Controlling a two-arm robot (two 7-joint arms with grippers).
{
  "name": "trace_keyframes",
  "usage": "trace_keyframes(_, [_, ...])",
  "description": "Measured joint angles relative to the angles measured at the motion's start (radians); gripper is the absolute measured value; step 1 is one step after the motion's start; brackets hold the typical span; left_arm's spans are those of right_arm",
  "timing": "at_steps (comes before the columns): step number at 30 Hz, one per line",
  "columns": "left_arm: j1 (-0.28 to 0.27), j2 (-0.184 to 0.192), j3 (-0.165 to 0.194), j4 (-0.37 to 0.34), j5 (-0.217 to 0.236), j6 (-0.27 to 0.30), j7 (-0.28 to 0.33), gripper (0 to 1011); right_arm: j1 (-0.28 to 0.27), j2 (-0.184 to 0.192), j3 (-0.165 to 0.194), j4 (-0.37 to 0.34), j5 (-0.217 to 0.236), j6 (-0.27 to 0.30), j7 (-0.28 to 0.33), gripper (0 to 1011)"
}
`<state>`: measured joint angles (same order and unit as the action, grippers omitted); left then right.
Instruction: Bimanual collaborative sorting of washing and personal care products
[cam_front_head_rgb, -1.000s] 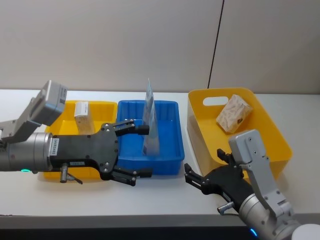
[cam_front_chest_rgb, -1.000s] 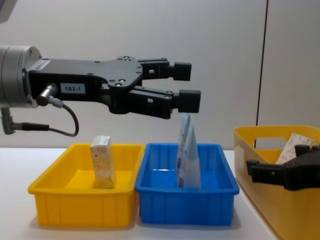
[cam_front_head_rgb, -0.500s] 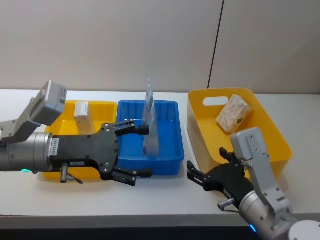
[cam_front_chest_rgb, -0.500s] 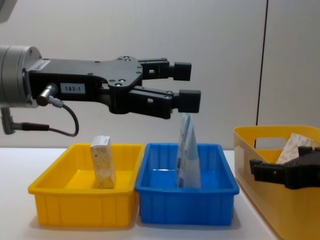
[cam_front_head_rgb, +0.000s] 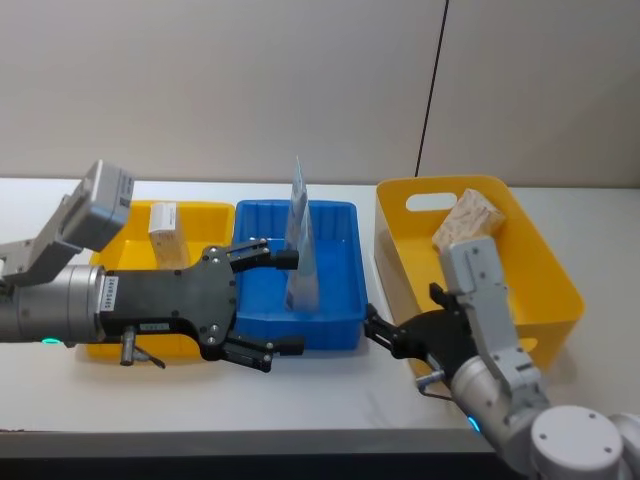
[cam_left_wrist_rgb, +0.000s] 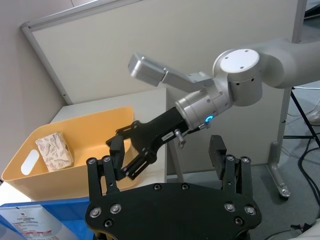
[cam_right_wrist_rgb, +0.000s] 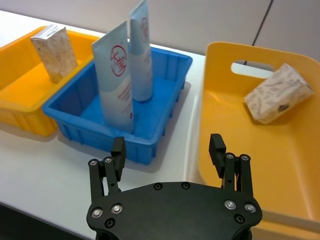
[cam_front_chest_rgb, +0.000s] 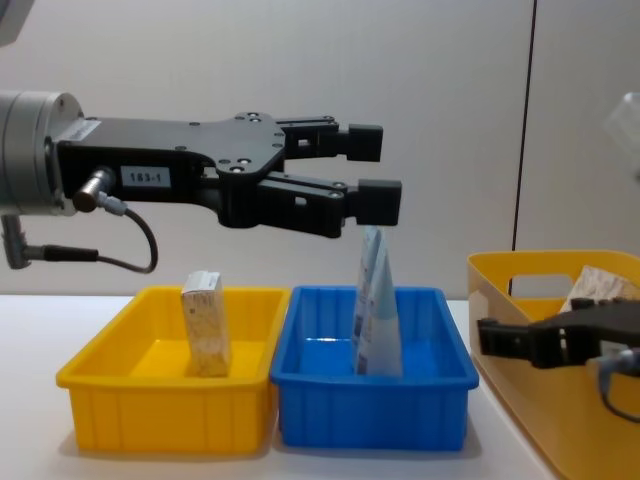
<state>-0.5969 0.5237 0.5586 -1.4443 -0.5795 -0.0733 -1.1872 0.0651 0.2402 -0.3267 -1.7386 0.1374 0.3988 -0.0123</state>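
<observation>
Tubes (cam_front_head_rgb: 300, 245) upright, left gripper (cam_front_head_rgb: 283, 303) spread

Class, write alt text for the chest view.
The open left gripper hovers above two tubes standing in a blue tray. A small carton stands in the yellow tray; the open right gripper fronts a yellow bin.

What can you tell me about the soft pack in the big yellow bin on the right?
The soft pack is a pale beige, block-shaped packet with a fine leaf print and what looks like a soft wrapper. It lies tilted, one end propped against the back wall of the yellow bin, just below the handle slot. It is the bin's one item. Neither gripper touches it: the open right gripper is beside the bin's front left corner.
</observation>
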Motion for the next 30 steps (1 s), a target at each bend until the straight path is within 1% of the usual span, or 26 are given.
trace_keyframes(6, [0.0,0.0,0.0,0.0,0.0,0.0,0.0,1001,0.048,-0.015,-0.021,0.047,-0.002,-0.001,0.036,1003])
trace_keyframes(7, [0.0,0.0,0.0,0.0,0.0,0.0,0.0,1001,0.048,-0.015,-0.021,0.047,-0.002,-0.001,0.036,1003])
trace_keyframes(9, [0.0,0.0,0.0,0.0,0.0,0.0,0.0,1001,0.069,-0.017,-0.031,0.062,-0.002,-0.003,0.062,1003])
trace_keyframes(10, [0.0,0.0,0.0,0.0,0.0,0.0,0.0,1001,0.069,-0.017,-0.031,0.062,-0.002,-0.003,0.062,1003])
trace_keyframes(15, [0.0,0.0,0.0,0.0,0.0,0.0,0.0,1001,0.11,-0.022,-0.053,0.091,-0.001,-0.009,0.108,1003])
trace_keyframes(21, [0.0,0.0,0.0,0.0,0.0,0.0,0.0,1001,0.146,-0.033,-0.068,0.122,-0.004,-0.015,0.136,1003])
trace_keyframes(30, [0.0,0.0,0.0,0.0,0.0,0.0,0.0,1001,0.207,-0.063,-0.092,0.186,-0.017,-0.023,0.163,1003])
